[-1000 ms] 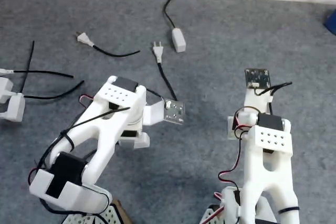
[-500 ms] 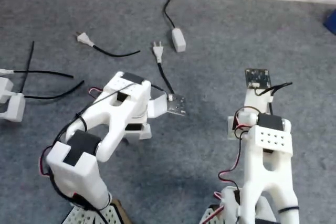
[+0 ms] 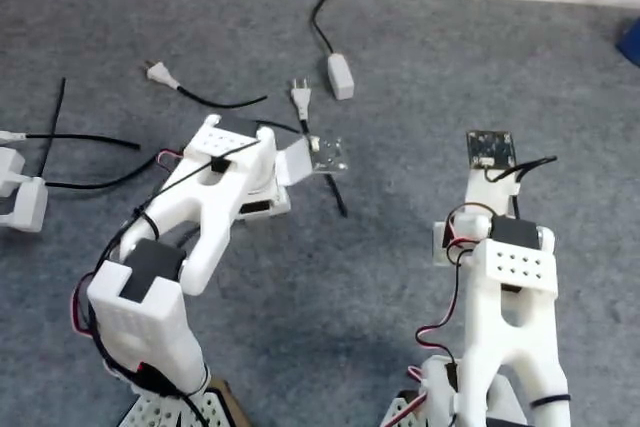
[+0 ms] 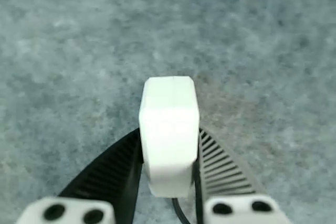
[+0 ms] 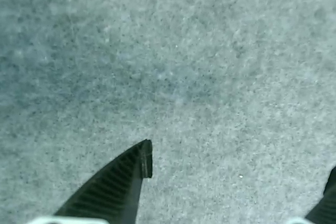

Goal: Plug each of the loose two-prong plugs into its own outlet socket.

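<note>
Over grey carpet (image 3: 400, 277), left end effector (image 4: 169, 136) clamping white block (image 4: 169, 111) (cord (image 4: 181, 214) trailing), loose plug (image 3: 299, 93) nearby, right end effector (image 5: 239, 163) wide.

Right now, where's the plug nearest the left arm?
High view, upper middle: the two-prong plug lies just beyond the left end effector, beside the white socket block.
</note>
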Controlling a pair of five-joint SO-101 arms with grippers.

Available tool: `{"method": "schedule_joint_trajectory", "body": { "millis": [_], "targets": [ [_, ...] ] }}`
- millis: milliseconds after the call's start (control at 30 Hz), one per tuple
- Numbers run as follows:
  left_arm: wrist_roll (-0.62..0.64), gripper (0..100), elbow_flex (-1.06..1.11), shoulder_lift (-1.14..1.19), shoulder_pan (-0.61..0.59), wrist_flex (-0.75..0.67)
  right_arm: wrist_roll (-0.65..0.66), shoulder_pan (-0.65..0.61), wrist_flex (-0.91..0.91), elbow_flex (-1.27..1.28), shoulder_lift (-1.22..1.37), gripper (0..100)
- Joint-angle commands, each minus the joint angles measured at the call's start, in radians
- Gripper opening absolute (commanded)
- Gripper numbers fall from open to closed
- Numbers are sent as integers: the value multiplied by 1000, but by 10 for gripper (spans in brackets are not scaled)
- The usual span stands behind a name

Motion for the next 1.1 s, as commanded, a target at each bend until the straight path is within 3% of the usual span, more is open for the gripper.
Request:
{"method": "schedule_joint_trajectory", "body": {
  "millis": [0, 133, 300, 400, 1067],
  "targets": [
    [37, 62, 1, -18, -8, -12, 14, -4, -19, -7, -10, 475],
    [38, 209, 71, -56, 2, -2, 14, -4, -19, -7, -10, 475],
    [9, 180, 127, -209, 12, 64, 14, -4, -19, -7, -10, 475],
    [8, 211, 127, -274, 7, 101, 14, -4, -19, -7, -10, 475],
    [-2, 204, -73, -278, -93, 115, 14, -5, -19, -5, -10, 475]
  ]
}}
